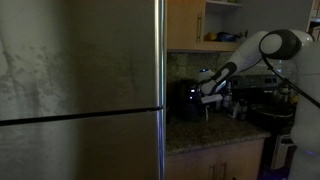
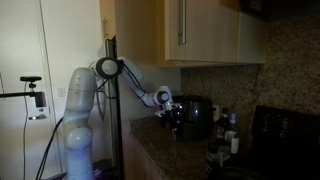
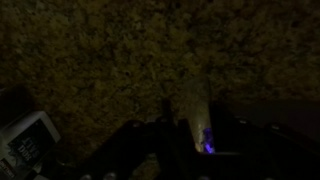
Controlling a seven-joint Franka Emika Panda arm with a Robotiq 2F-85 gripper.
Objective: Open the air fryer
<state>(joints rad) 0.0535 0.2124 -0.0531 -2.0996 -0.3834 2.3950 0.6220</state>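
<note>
Wrist cam is nearly black, just speckled counter (image 3: pixel 120 60) stone, but the claw (image 1: pixel 207 90) is partly open and most likely has hold of something. It hangs just beside the air fryer (image 1: pixel 186 100), maybe touching. The fryer stands on the counter next to the fridge (image 1: pixel 80 80), under the cabinets (image 1: pixel 185 25). It looks shut to me, so the whole opening is left. Count: one arm (image 1: pixel 275 45), one claw, one air fryer, one fridge.
</note>
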